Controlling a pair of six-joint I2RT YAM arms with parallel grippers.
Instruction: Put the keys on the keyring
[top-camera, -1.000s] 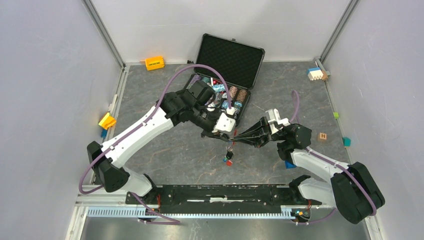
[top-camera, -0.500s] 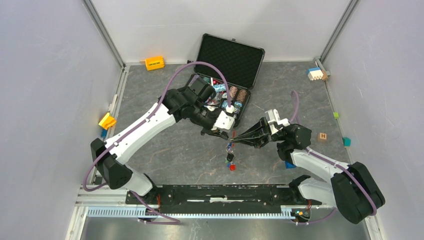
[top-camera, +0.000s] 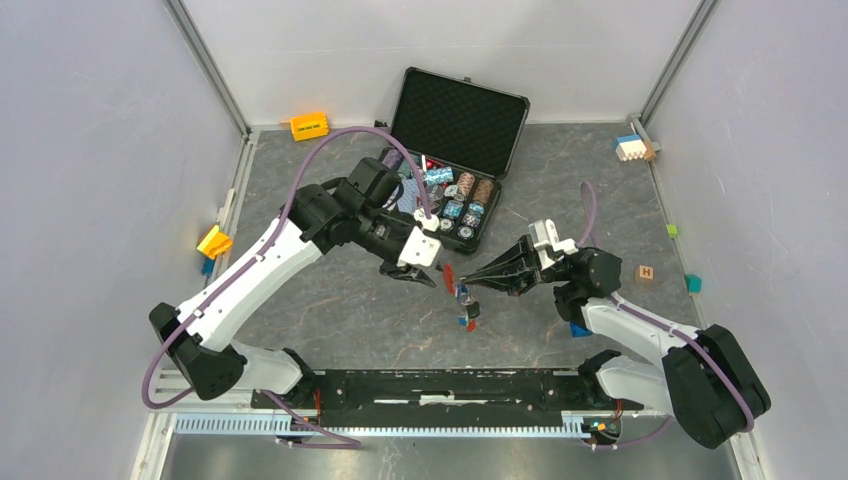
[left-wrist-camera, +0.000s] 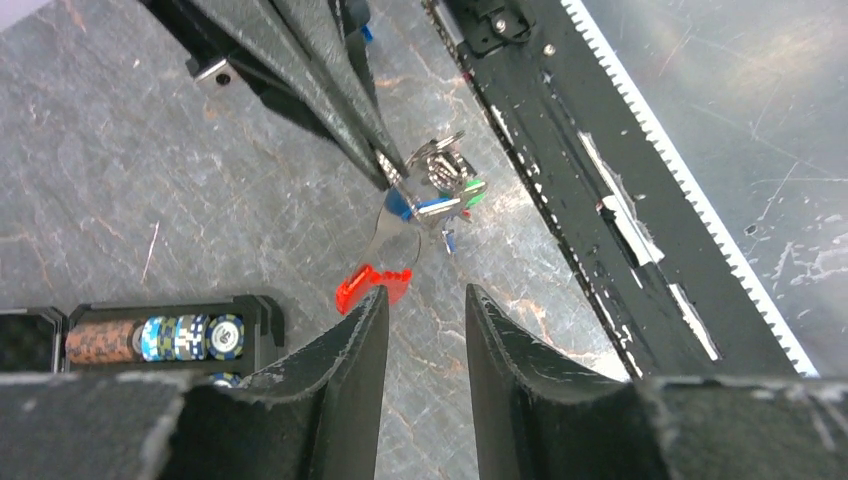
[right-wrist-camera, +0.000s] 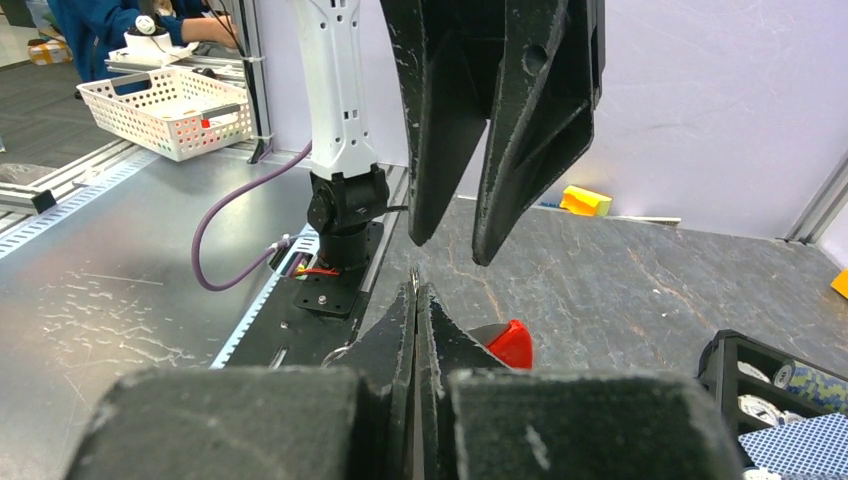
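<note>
My right gripper (top-camera: 468, 284) is shut on the thin metal keyring (right-wrist-camera: 413, 276), pinching it at the fingertips above the table. The keys (left-wrist-camera: 440, 186), with blue, green and red caps, hang in a bunch just below those tips. The red fob (top-camera: 448, 271) dangles toward the left gripper; it also shows beside the right fingers (right-wrist-camera: 509, 344). My left gripper (top-camera: 424, 277) stands open a short way left of the bunch, nothing between its fingers (left-wrist-camera: 352, 345). In the left wrist view the fob (left-wrist-camera: 371, 285) sits just beyond the left fingertip.
An open black case (top-camera: 452, 128) with poker chips lies behind the grippers. A yellow block (top-camera: 309, 125) is at the back left and another (top-camera: 213, 241) at the left wall. A wooden cube (top-camera: 645, 272) lies right. The black base rail (top-camera: 440, 385) runs along the near edge.
My left gripper has opened and drawn back to the left, away from the keyring. The bunch now hangs from the right gripper alone, which has barely moved.
</note>
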